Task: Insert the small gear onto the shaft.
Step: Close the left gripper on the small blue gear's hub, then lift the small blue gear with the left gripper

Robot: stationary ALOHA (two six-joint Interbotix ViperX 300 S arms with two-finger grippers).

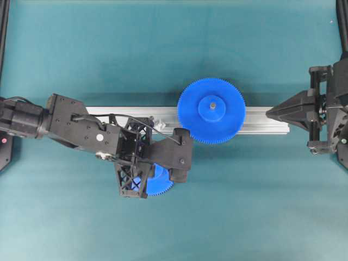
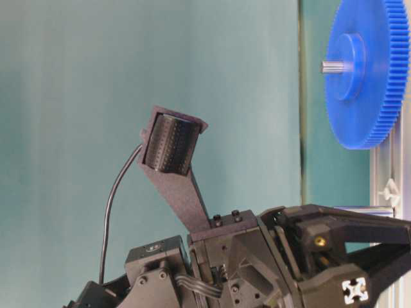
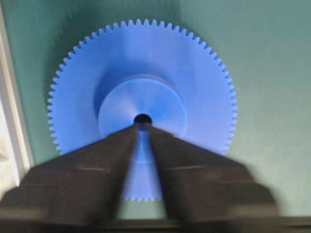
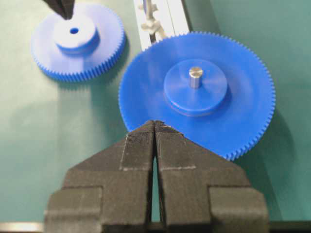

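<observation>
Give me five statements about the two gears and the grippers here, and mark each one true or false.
1. The small gear lies flat on the teal mat. True.
2. The wide gear sits on a grey pin over the aluminium rail. True.
3. The small gear already sits on the rail. False: it lies on the mat beside it.
4. The right gripper holds the wide gear. False: its jaws are shut on nothing.
5. The left gripper is above the small gear's hub. True.

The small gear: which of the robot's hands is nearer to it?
Left. The left hand hovers directly over the small gear; the right hand waits beyond the large gear.
</observation>
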